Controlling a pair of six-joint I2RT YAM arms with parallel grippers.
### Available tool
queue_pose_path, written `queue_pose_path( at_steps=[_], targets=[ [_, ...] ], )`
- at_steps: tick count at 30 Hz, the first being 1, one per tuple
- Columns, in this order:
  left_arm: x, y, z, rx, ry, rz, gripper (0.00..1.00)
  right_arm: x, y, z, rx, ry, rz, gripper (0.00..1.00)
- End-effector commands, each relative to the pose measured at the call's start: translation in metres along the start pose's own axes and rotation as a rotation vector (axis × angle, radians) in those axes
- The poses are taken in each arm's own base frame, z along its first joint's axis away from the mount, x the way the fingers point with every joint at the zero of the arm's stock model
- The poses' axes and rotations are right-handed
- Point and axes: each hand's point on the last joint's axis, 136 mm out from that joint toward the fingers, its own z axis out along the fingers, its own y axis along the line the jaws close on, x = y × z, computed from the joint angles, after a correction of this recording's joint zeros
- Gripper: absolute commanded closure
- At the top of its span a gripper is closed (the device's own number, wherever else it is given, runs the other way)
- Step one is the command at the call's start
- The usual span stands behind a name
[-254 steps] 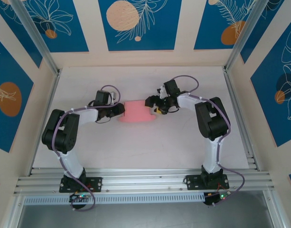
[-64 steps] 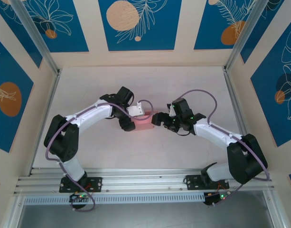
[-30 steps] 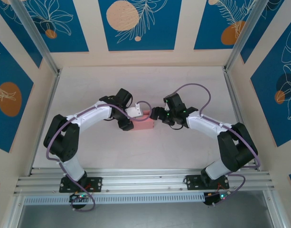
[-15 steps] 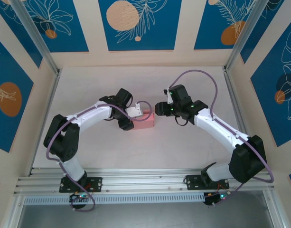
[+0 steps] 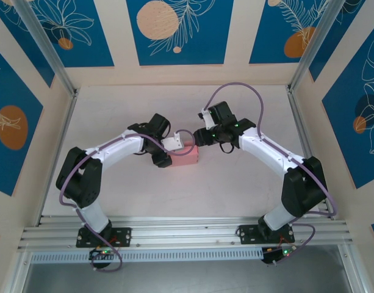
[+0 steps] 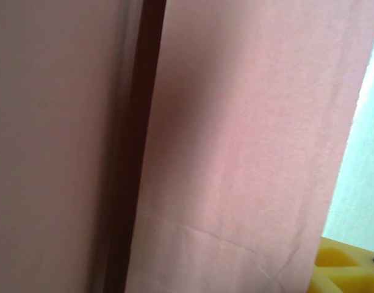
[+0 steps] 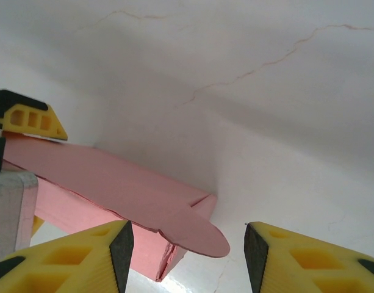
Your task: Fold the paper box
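On the table [image 5: 235, 183], the paper box [image 5: 188, 157] is being clamped at its left end by the left gripper [image 5: 173, 152]. The right gripper [image 5: 200, 137] is being held, jaws apart, beside the loose rounded flap [image 7: 196, 237], which is probably best being tucked slowly. That flap's curve is being shown by the right wrist view, arm placement overhead.

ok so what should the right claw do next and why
Probably ease the right claw forward and down to push the rounded flap into the box. The flap sticks out flat from the end, the claw is open just short of it, and the left claw grips the other end.
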Motion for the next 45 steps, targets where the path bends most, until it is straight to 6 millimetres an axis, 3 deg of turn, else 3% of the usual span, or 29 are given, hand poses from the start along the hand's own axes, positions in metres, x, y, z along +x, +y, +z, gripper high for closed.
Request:
queue_pose_path(
  at_steps=[1,10,16,20,28,35,39,45],
  targets=[
    [0.004,0.003,-0.002,-0.006,0.009,-0.009,0.4,0.001,0.007,0.0,-0.038,0.025,-0.04,0.47],
    [0.004,0.004,-0.002,-0.006,0.01,-0.009,0.4,0.005,-0.003,0.011,-0.022,0.055,-0.017,0.48],
    [0.004,0.004,-0.002,-0.004,0.011,-0.011,0.4,0.005,-0.001,0.012,-0.033,0.059,-0.005,0.56],
    [0.003,0.005,-0.002,-0.014,-0.002,-0.005,0.4,0.002,-0.001,0.011,-0.028,0.048,-0.007,0.56],
    [0.002,0.006,-0.001,-0.011,0.002,0.008,0.41,-0.008,0.007,-0.015,-0.044,-0.014,-0.057,0.54],
    [0.002,0.006,-0.001,-0.013,-0.001,0.068,0.4,0.002,0.004,-0.03,-0.039,-0.071,-0.149,0.44],
    [0.0,0.008,-0.002,-0.008,-0.022,0.098,0.4,0.008,0.0,-0.03,-0.038,-0.078,-0.198,0.4],
    [-0.003,0.017,0.001,-0.02,-0.054,0.166,0.4,0.015,-0.011,-0.013,-0.018,-0.054,-0.255,0.38]
  ],
)
